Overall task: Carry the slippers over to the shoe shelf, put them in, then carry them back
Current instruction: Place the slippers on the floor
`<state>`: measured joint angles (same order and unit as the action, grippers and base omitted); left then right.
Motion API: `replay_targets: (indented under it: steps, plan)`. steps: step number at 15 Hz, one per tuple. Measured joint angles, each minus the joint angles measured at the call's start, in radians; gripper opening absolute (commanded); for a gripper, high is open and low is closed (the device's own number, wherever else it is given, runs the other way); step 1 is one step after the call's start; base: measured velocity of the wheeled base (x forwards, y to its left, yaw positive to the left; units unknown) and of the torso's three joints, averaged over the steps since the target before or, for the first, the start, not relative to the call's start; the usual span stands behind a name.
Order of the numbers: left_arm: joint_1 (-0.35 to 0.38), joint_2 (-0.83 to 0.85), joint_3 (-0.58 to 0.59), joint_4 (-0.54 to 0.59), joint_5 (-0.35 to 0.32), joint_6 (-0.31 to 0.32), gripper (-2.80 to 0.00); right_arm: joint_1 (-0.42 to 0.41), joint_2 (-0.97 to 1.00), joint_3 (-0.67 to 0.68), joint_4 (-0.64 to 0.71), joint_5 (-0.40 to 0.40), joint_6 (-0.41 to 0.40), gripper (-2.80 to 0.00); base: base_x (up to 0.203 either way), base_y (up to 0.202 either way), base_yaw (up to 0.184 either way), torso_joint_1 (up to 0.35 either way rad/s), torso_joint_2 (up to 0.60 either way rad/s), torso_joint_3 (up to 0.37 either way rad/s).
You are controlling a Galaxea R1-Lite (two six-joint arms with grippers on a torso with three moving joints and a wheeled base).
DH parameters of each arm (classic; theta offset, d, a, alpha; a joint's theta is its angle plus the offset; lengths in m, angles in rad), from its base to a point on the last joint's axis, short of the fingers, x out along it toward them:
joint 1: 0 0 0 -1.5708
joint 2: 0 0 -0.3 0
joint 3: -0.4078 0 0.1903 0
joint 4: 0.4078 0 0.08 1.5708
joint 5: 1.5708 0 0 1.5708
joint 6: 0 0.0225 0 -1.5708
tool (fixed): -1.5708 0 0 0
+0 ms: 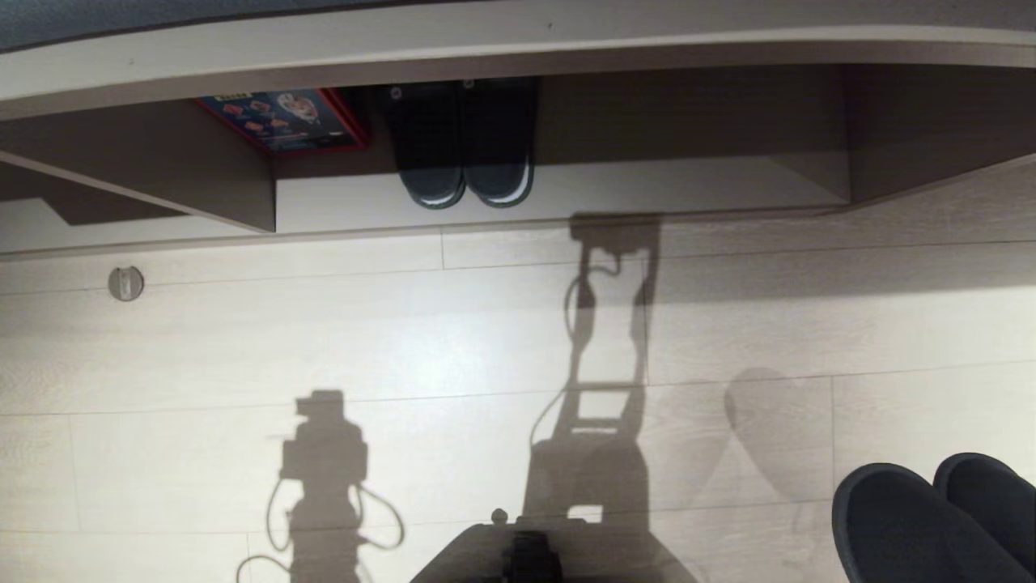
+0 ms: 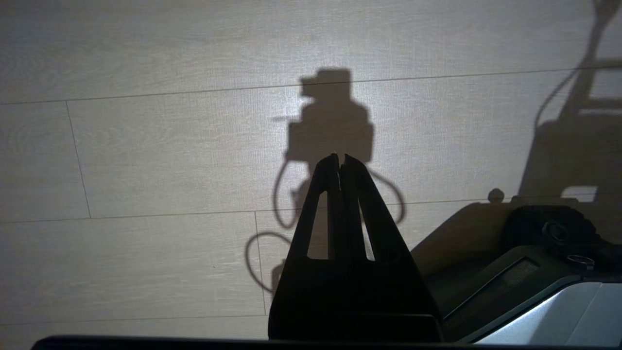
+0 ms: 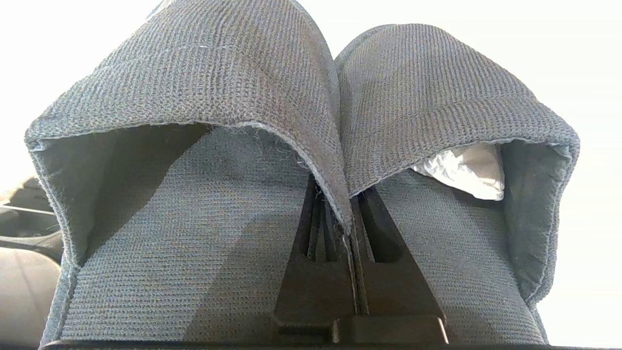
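Right wrist view: closed fingers [image 3: 347, 214] pinch the slippers' [image 3: 218, 87] touching inner edges together.

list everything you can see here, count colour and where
slippers: two, grey-blue knit, side by side, inner edges pinched in the right gripper
white crumpled stuffing: one, inside one slipper
dark slippers: two, near-black with pale rims, in the shoe shelf
printed box: one, red and blue, in the shelf beside the dark pair
round floor fitting: one, grey, on the pale wood floor
left gripper: jaws shut, empty, over bare floor
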<state>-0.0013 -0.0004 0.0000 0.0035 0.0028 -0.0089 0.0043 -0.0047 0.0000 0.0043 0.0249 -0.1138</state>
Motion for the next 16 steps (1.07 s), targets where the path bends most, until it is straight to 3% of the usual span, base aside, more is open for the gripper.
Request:
replay_targets:
  steps: [4,7,16]
  plan:
    - [0.0,0.0,0.0,0.0,0.0,0.0,-2.8,0.001,0.0,0.0,0.001,-0.009,0.016,-2.8,0.0,0.0,0.0,0.0,0.0,0.2]
    - [0.0,0.0,0.0,0.001,0.0,0.0,-2.8,0.001,0.0,0.0,0.001,-0.018,0.094,-2.8,0.0,0.0,0.0,0.002,0.0,0.198]
    - [0.0,0.0,0.0,0.002,0.0,0.0,-2.8,0.001,0.001,0.0,0.0,-0.018,0.099,-2.8,0.0,0.0,0.0,0.003,0.0,0.204]
